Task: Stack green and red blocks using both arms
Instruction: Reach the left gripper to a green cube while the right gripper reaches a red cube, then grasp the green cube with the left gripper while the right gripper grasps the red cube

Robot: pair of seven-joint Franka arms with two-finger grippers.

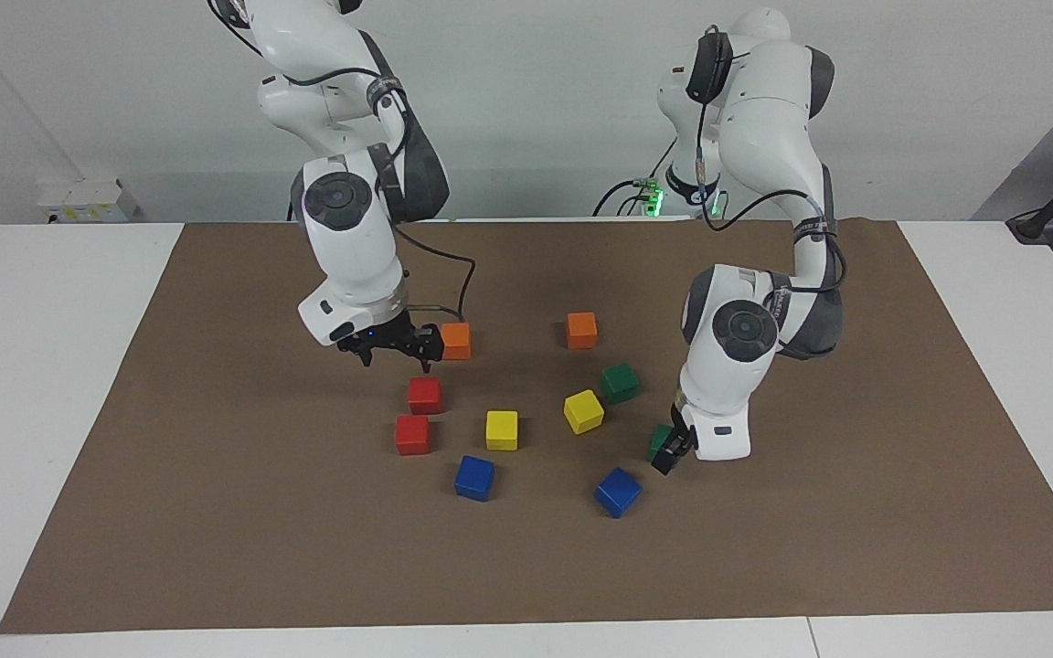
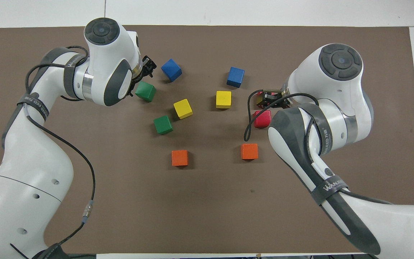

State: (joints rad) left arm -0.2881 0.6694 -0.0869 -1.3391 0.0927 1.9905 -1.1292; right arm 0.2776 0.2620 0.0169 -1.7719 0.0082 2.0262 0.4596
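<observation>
Left gripper (image 1: 671,454): low above the mat, right beside one green block; its fingers are spread apart; I cannot tell if they touch the block
Right gripper (image 1: 396,345): up in the air over the red blocks; its fingers are spread apart; it holds nothing
Green block by the gripper (image 2: 145,91): on the mat at the left arm's end; partly hidden in the facing view
Other green block (image 1: 621,383): on the mat, nearer to the robots; beside a yellow block (image 1: 584,411)
Red blocks (image 1: 424,396): two, close together at the right arm's end; one (image 1: 413,435) is farther from the robots
Other blocks: a second yellow block (image 1: 502,429); two blue blocks (image 1: 474,478) farthest from the robots; two orange blocks (image 1: 581,330) nearest to them
Mat (image 1: 216,512): brown; all blocks lie flat on it; none is stacked
</observation>
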